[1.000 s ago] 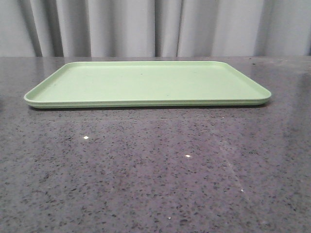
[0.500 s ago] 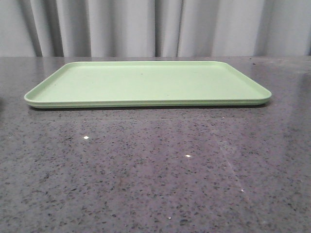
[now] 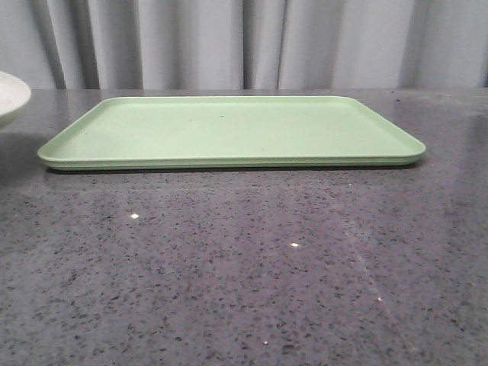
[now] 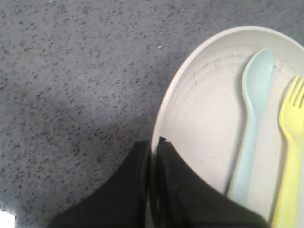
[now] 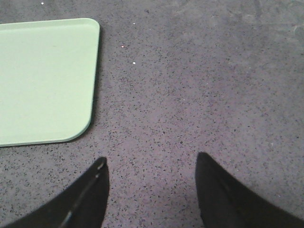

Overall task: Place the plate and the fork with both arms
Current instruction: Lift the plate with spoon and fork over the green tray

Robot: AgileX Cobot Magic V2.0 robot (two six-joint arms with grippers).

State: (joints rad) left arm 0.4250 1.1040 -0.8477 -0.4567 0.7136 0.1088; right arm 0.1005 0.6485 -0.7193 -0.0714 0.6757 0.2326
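Plate, round and shallow, matte plastic, cream inside and on the rim (image 4: pixel 209 123), is sitting pinched at its rim by the left gripper (image 4: pixel 153 156); the black fingers (image 4: pixel 173 180) are pressing together on the edge, one inside, one outside. Small bright yellow plastic fork (image 4: pixel 290 142) is lying inside the plate, tines pointing away from the gripper, just beside a pale blue plastic spoon (image 4: pixel 251 118) lying parallel to it. Speckled dark grey stone tabletop (image 4: pixel 71 71) is showing under and beside the plate. In the front view only a cream sliver of the plate (image 3: pixel 11 97) is poking in at the far left edge, raised above the tabletop (image 3: pixel 244 259) and left of the flat rectangular light-green tray (image 3: pixel 229 130), not touching it. Tray is lying flat in the middle of the table. Right gripper (image 5: pixel 152 190) is hovering over bare tabletop with its two black fingers (image 5: pixel 90 194) spread wide, gripping nothing, near a rounded corner of the tray (image 5: pixel 47 76) but apart from it.
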